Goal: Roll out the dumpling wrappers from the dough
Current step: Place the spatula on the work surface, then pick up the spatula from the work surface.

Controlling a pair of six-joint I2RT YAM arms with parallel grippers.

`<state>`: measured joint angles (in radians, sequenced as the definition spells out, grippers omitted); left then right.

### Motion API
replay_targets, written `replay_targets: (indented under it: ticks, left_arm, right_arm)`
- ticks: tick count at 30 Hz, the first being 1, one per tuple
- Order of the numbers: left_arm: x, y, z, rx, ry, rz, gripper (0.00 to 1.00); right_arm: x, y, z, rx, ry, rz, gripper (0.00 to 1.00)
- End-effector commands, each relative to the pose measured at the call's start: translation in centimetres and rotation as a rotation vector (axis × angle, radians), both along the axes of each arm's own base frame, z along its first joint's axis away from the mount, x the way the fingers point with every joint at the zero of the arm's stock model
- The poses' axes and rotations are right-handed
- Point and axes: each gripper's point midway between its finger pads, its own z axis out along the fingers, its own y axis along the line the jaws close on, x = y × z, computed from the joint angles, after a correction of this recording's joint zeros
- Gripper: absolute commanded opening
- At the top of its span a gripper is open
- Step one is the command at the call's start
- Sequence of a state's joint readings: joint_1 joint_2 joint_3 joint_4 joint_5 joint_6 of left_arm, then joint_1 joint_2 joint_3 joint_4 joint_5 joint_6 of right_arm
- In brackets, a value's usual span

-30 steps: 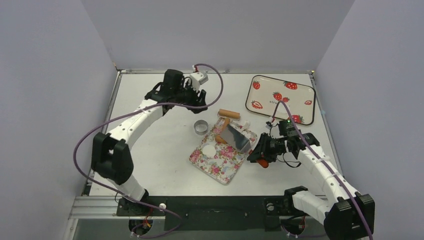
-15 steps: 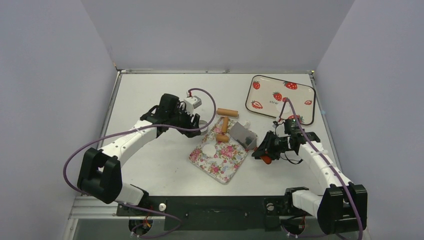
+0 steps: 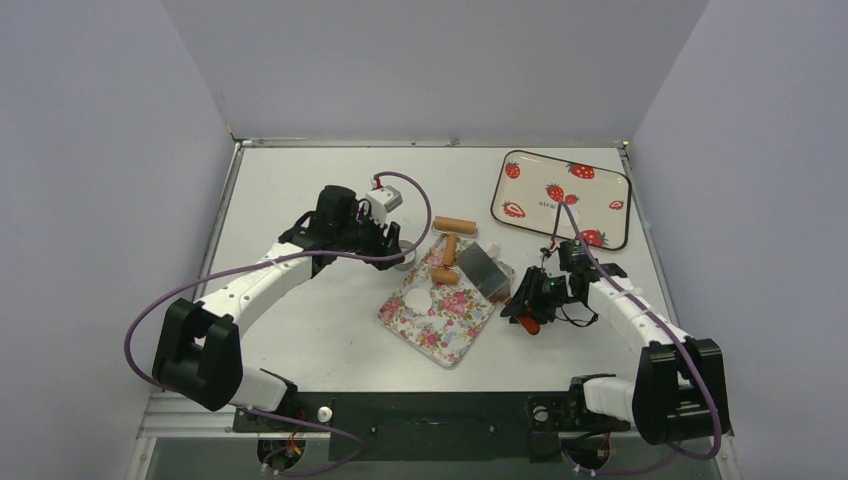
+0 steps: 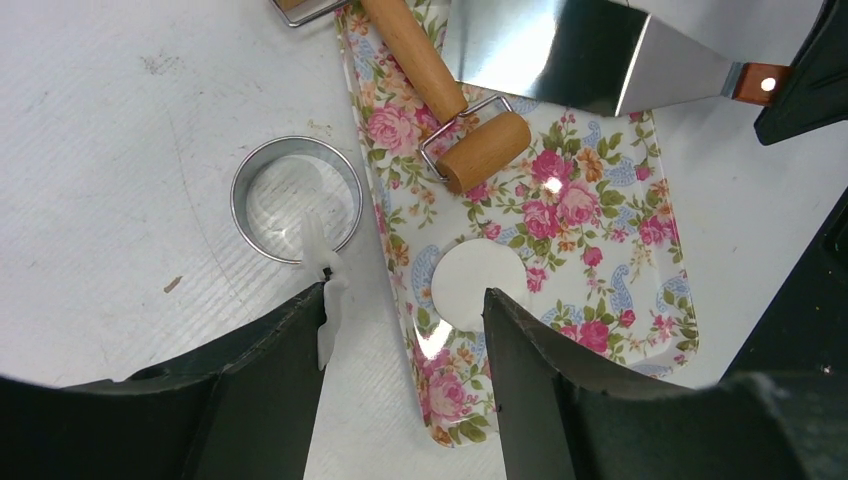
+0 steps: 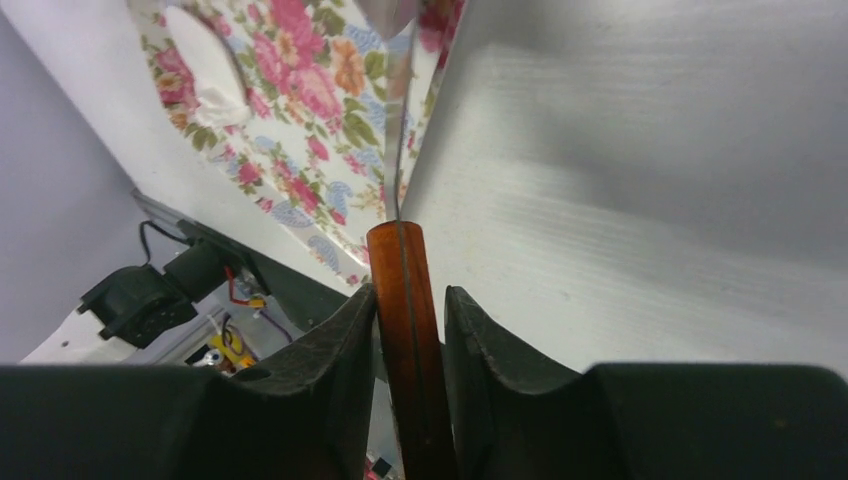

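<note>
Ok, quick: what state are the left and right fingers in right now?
Left fingers: open, holding nothing.
Right fingers: closed on the spatula handle.

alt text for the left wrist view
Open left gripper hovers above the edge of a floral tray bearing a round dough wrapper and a wooden roller. A metal ring sits on the table beside it, a spatula blade at top.

Left arm [image 3: 262, 272]: reaches forward and inward from its base, forearm angled toward the centre; left gripper [image 4: 405, 305] points downward, jaws spread wide with nothing between them. Right arm [image 3: 630, 310]: folded short, wrist turned inward and held low; right gripper [image 5: 410, 292] has its jaws pressed against both sides of the spatula handle [image 5: 412, 370].
</note>
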<state>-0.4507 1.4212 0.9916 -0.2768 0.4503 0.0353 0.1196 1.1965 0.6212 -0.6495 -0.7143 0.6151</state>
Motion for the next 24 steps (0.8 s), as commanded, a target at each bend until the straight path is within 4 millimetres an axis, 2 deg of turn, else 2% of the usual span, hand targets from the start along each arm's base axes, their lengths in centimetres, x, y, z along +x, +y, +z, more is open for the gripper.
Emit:
replay_targets:
  ticks: [1,6,7,8,10,14,16,17,18,19,21,24]
  left_arm:
    - [0.7,-0.6,2.1,-0.056,-0.075,-0.003,0.54]
    - [0.8,-0.5,2.4,-0.058,-0.089,0.001,0.54]
    - [0.9,-0.5,2.4,-0.057,-0.091,0.002,0.54]
    - [0.9,-0.5,2.4,-0.056,-0.093,0.002,0.54]
    - [0.9,-0.4,2.4,-0.054,-0.092,0.002,0.54]
    - [0.9,-0.5,2.3,-0.054,-0.094,-0.009,0.54]
    - [1.1,-0.4,2.2,-0.05,-0.109,-0.01,0.54]
    - [1.3,-0.4,2.2,-0.048,-0.116,-0.009,0.54]
    - [1.4,-0.3,2.3,-0.045,-0.121,-0.004,0.54]
    - [1.5,-0.2,2.4,-0.046,-0.121,0.003,0.54]
    - [1.7,-0.1,2.4,-0.049,-0.115,0.017,0.54]
    - [1.4,0.2,1.8,-0.05,-0.09,0.043,0.54]
  right_arm:
    - [1.4,-1.5,-0.9,-0.137,-0.018,0.033,0.3]
    - [0.6,-2.6,-2.1,-0.226,0.02,0.104,0.37]
    - [0.9,-2.7,-1.9,-0.234,0.008,0.109,0.44]
    - [0.8,-2.8,-1.7,-0.248,0.011,0.112,0.56]
    - [1.4,-2.9,-0.6,-0.278,-0.024,0.125,0.71]
    - [3.1,-1.9,2.8,-0.385,-0.176,0.199,0.84]
    - [2.6,-0.9,3.2,-0.471,-0.215,0.286,0.87]
    - [2.2,-2.0,2.8,-0.565,-0.197,0.313,0.87]
    - [2.0,-1.9,2.9,-0.611,-0.21,0.356,0.88]
    - [1.6,-3.7,2.8,-0.725,-0.194,0.379,0.88]
    - [0.6,-5.1,2.4,-0.819,-0.152,0.427,0.89]
    - [-0.2,-4.6,2.0,-0.82,-0.133,0.469,0.89]
